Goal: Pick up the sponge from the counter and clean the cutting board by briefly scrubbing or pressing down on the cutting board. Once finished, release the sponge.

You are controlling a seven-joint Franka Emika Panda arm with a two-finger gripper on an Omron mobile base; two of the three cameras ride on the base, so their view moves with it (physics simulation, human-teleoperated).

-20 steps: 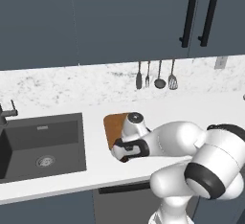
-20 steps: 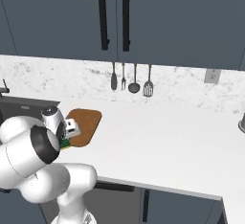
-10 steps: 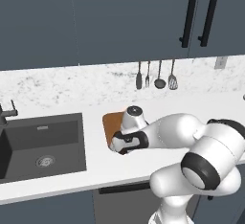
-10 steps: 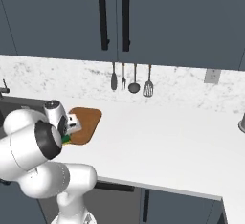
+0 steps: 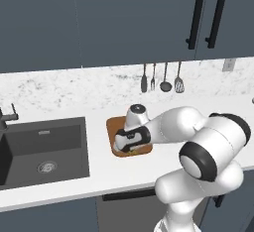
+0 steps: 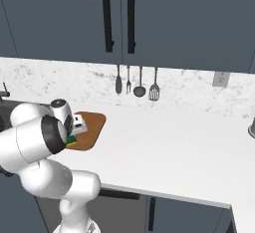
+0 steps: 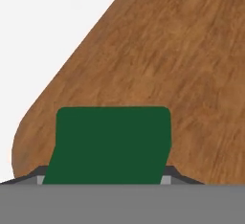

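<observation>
The white arm's two-finger tool [image 6: 73,133] is gripping the small block sponge with the dark green top and yellow base [image 7: 111,144], jaws closed on its sides, and is holding it over a rounded corner of the flat brown wooden cutting board [image 7: 167,70] lying on the white tabletop [image 6: 174,142]. Contact with the wood is probably being made. The sponge looks light and soft, likely yielding; gripping its opposite sides suits pressing.

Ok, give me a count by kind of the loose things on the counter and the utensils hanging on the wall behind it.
Sponge: 1, in the gripper, over the board
Cutting board: 1
Grey metal object: 1, at the counter's right edge
Hanging utensils: 4
Total: 7
</observation>
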